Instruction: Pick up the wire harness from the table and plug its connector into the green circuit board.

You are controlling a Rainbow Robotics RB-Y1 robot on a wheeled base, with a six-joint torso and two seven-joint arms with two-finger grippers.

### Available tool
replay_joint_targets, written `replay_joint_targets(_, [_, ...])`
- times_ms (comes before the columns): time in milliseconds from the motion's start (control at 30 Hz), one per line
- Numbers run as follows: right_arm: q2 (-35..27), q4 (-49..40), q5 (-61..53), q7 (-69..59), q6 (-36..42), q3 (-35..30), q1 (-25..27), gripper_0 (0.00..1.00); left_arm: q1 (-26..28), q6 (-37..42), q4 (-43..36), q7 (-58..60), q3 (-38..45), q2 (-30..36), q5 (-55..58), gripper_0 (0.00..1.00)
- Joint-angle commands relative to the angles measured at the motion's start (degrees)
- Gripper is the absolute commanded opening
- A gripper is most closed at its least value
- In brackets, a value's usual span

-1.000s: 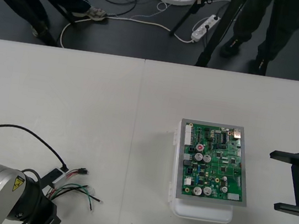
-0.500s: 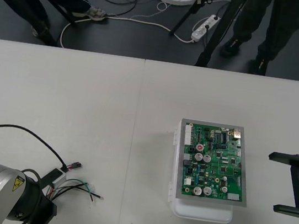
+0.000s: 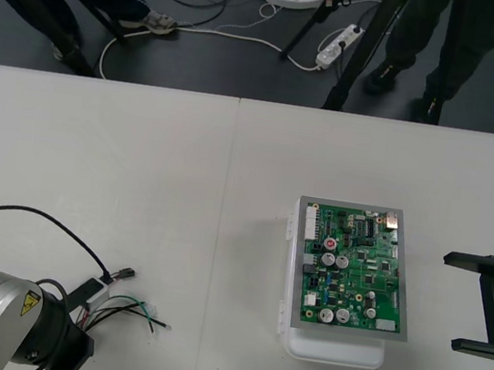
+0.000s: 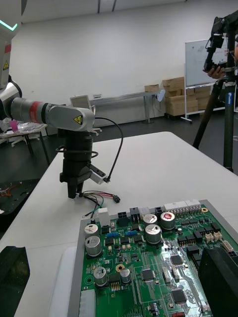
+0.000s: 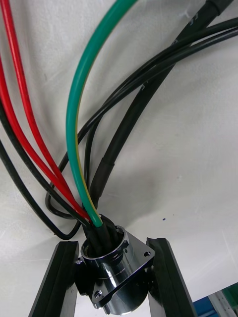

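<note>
Gripping the harness socket [image 5: 116,272], the left pincer [image 5: 113,242] sits at the counter's [image 3: 137,179] eight o'clock; front view adds open counter towards the board [image 3: 355,269], right pincer [image 3: 480,305] wide at three.

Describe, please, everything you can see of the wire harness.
The wire harness is a bunch of thin red, black and green insulated wires. They run from a round, shiny metal socket with a flange, some of them to a small black plug. The left arm's jaws are shut on the socket, low over the table at its left side. The wires fan out towards the green circuit board but lie well apart from it, and the plug is not in it.
</note>
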Motion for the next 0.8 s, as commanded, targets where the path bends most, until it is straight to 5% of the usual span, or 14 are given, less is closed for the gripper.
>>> replay_joint_targets(33, [0.50, 0.22, 0.40, 2.90, -0.50, -0.29, -0.90, 1.00, -1.76, 0.84, -0.39, -2.23, 2.96, -0.98, 0.36, 0.00])
replay_joint_targets(800, [0.50, 0.92, 1.28, 3.17, -0.76, -0.29, -1.69, 1.00, -7.39, 3.13, -4.52, -10.75, 8.94, 1.57, 15.39, 0.00])
